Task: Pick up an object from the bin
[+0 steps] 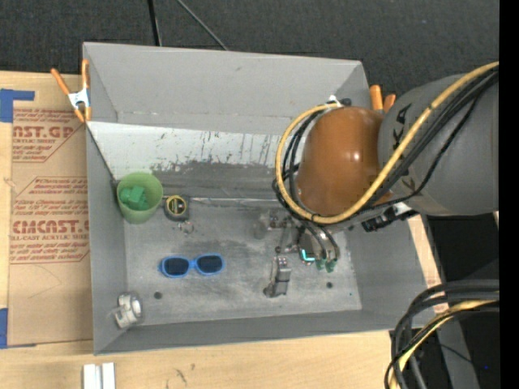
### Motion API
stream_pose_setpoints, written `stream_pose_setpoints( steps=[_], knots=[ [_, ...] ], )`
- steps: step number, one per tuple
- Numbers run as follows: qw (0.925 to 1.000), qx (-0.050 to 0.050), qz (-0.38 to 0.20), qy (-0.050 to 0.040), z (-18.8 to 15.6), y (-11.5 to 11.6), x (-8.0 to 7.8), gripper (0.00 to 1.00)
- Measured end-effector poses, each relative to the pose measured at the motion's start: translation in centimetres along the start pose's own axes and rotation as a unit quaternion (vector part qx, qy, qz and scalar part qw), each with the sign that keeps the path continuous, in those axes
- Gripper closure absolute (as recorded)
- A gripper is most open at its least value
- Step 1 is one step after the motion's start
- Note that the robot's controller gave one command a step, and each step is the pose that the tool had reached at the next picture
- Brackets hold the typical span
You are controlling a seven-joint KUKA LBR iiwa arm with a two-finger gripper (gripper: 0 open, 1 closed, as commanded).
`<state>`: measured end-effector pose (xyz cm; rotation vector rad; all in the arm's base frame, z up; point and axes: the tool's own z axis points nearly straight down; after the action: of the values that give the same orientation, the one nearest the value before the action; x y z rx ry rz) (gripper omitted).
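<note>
Light from overhead, diffuse, medium bright. Back wall of bin (227, 79) is palest surface, floor a darker grey. Broad soft highlight on top of orange cover (340, 156), no hard glare. Arm (454, 152) casts soft shadow onto floor along bin's right side. Green cup (139, 195) by left wall well lit, interior shaded. Area beyond bin's far edge dark.

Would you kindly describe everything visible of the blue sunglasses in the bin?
The blue sunglasses look like a small plastic toy: two rounded dark-blue lenses joined by a bridge in a lighter blue frame. They lie flat on the bin floor, left of middle in the view's lower half, lenses side by side. Only the floor touches them; their temple arms cannot be made out.
</note>
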<state>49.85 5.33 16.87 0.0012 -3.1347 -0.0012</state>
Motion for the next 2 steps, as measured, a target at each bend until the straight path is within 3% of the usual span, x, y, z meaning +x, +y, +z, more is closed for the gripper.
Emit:
stream_pose_setpoints(
  steps=[1, 2],
  knots=[
    [0.9999, 0.000, -0.016, -0.0006, 9.7, 4.0, -2.8, 0.00],
    [0.9996, -0.002, -0.026, -0.0037, 9.9, 10.6, -2.6, 0.00]
  ],
)
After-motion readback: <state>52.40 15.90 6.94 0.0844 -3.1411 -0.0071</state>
